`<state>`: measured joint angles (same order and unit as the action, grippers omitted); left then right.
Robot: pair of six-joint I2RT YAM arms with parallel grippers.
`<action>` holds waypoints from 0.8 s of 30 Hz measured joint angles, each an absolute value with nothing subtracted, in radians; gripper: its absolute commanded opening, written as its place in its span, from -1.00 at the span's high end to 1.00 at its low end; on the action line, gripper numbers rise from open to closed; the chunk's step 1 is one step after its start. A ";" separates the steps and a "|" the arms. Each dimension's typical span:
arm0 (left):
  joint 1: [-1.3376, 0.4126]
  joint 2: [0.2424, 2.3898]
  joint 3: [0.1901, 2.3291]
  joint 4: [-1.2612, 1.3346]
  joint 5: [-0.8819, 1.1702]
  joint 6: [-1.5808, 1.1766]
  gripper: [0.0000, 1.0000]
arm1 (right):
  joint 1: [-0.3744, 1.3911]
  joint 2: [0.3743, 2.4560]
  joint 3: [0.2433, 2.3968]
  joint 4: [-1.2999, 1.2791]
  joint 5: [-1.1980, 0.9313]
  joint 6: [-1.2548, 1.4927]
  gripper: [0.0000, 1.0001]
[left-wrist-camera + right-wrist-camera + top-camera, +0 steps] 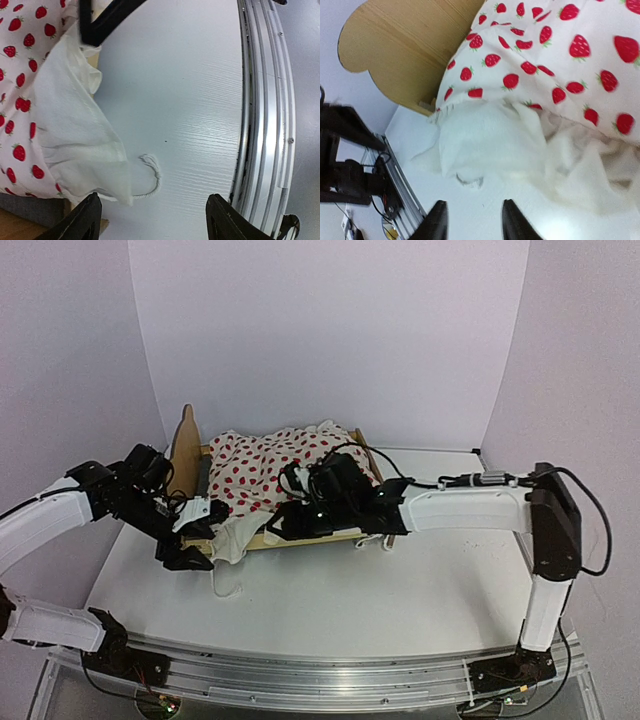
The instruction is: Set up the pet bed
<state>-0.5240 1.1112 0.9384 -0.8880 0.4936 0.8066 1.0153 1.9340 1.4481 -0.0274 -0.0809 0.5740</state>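
Bed: the plywood bed (184,455) sits toward the back of the table (330,600), long side facing the arms, its scalloped headboard (405,45) at the left end.
Blanket: a white strawberry-print blanket (265,475) is heaped over the bed and hides most of the inside. Its plain ruffle (75,135) spills over the bed's near side by the headboard corner and lies on the table in front of the bed.
Thread: a looped loose thread (152,172) lies on the table in front of the bed, at the ruffle's edge.
Left hand: the left gripper (152,210) hangs in front of the bed's headboard corner with its fingers spread wide. Nothing is between them, and the ruffle is beside one finger, not pinched.
Right hand: the right gripper (474,205) is at the bed's near side, further from the headboard. Its fingers are parted over bare table and hold nothing.
Why there: each hand is at one part of the overhanging edge, which seems suited to laying the blanket along the bed's front.
Stage: I judge the blanket to be placed on the bed but bunched, not smoothed. No pillow is visible.
Risk: the bed looks light, so tugging the fabric could drag it.
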 measured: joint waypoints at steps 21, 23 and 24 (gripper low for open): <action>-0.529 1.453 1.047 -0.635 0.224 0.699 0.55 | 0.655 1.665 1.296 -0.571 0.176 0.401 0.41; -0.529 1.453 1.047 -0.637 0.211 0.697 0.96 | 0.649 1.690 1.296 -0.576 0.160 0.395 0.66; -0.529 1.452 1.047 -0.638 0.205 0.695 0.99 | 0.646 1.699 1.296 -0.578 0.155 0.392 0.75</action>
